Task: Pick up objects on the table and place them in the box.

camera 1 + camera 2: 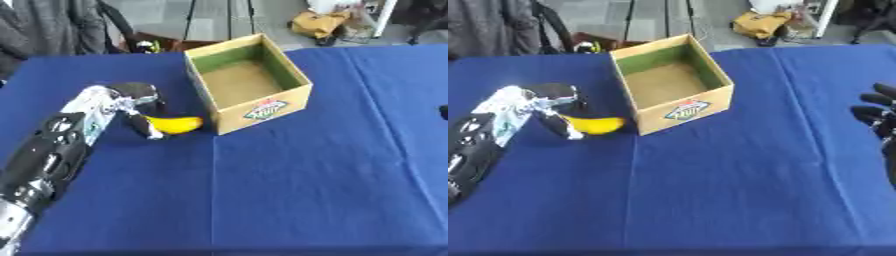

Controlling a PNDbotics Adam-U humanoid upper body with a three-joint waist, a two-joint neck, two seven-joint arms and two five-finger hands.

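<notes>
A yellow banana [177, 124] lies on the blue tablecloth, just left of the open cardboard box [248, 83]. My left hand [140, 107] is down at the banana's left end, its fingers still open about that end. The banana's right tip nearly touches the box's front left corner. The box has a green inner lining, a printed label on its front wall, and nothing in it. My right hand [878, 117] shows only at the right edge of the right eye view, fingers relaxed and apart, holding nothing.
The blue table [306, 180] stretches wide in front of and to the right of the box. Beyond the far edge there is floor with a yellow bag [319, 22] and a dark garment [48, 25] at the far left.
</notes>
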